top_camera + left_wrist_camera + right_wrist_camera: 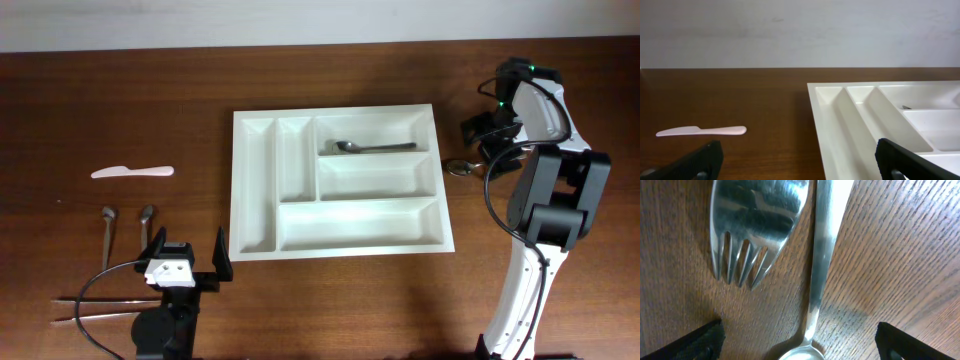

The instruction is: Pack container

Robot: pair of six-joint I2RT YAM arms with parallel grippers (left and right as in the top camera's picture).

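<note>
The container [240, 180] is a white tray with several compartments, lying mid-table. A metal spoon [365, 148] lies in its upper right compartment. My right gripper [487, 140] hangs open just off the tray's right side. In the right wrist view it [800, 345] straddles a metal spoon [819, 265] lying on the wood, with a fork [755, 225] beside that spoon. That spoon's bowl [458, 167] shows in the overhead view. My left gripper [188, 262] stands open near the front left, empty, with the tray's left rim [820, 115] ahead on its right.
A pale pink plastic knife [132, 172] lies on the left of the table and also shows in the left wrist view as the knife [700, 131]. Two small metal spoons [107, 225] [147, 222] lie in front of it. Two thin sticks [100, 305] lie at the front left edge.
</note>
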